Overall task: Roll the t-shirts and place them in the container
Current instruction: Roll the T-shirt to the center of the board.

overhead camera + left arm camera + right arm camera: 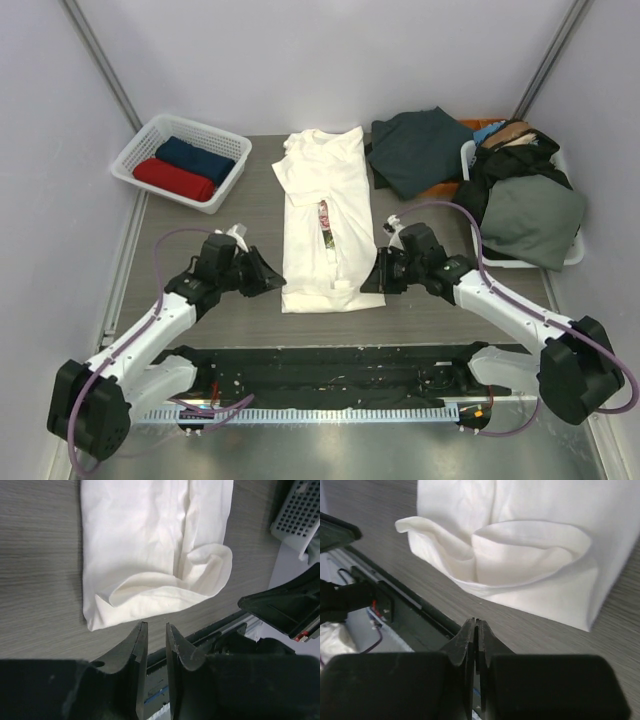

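Note:
A cream-white t-shirt lies in the middle of the table, folded lengthwise into a narrow strip, with a slit of its floral print showing. Its near hem bulges up loosely. My left gripper sits just left of the hem's near corner, jaws a little apart with nothing between them. At the other corner my right gripper is shut and holds nothing. Neither touches the cloth. A rolled red t-shirt and a rolled navy one lie in the white lattice basket.
A dark green garment lies spread at the back right. Beside it a white bin is heaped with black and olive-grey clothes. A black rail runs along the near edge between the arm bases.

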